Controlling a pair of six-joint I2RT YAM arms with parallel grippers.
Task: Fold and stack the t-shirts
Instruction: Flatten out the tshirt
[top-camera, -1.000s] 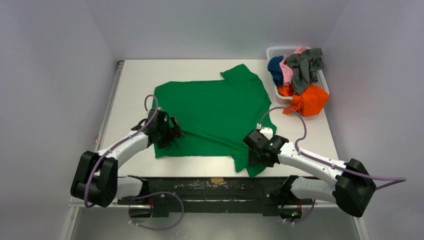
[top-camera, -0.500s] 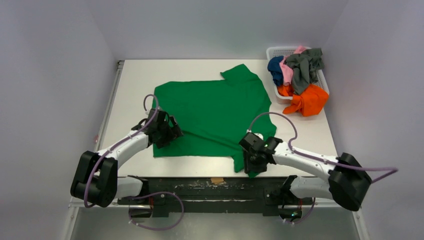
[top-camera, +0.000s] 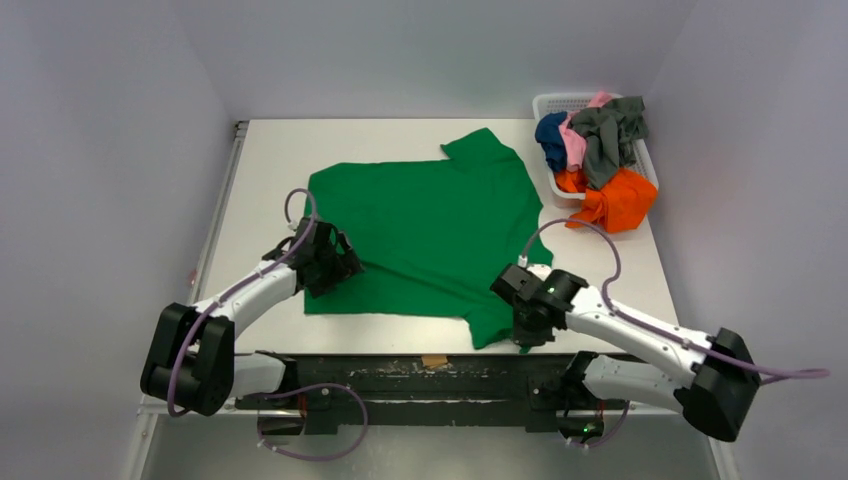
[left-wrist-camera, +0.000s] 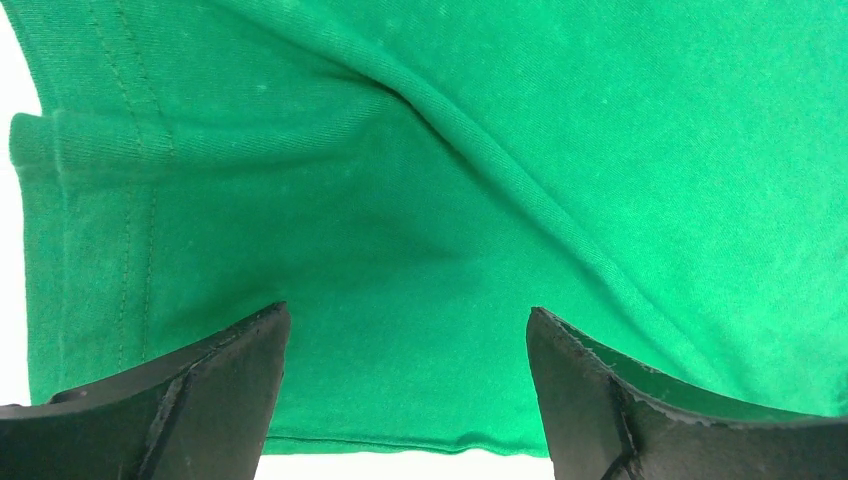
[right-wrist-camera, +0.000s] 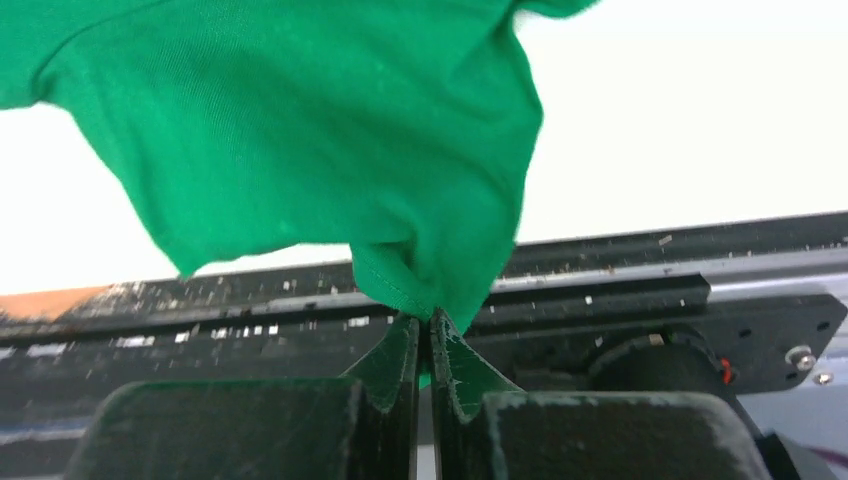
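Note:
A bright green t-shirt lies spread on the white table. My right gripper is shut on the hem of its near right sleeve, and the cloth hangs lifted over the table's front edge. In the left wrist view my left gripper stands open just above the shirt's near left corner, its fingers either side of flat cloth close to the hem. In the top view that gripper is at the shirt's left edge. Orange, grey, pink and navy t-shirts are heaped at the back right.
A white lattice basket at the table's back right corner holds the heap; an orange shirt spills over its near side onto the table. The black front rail runs along the near edge.
My right gripper has shut on the green sleeve's hem and drawn it towards the front edge. The left gripper has stayed open over the shirt's left corner.

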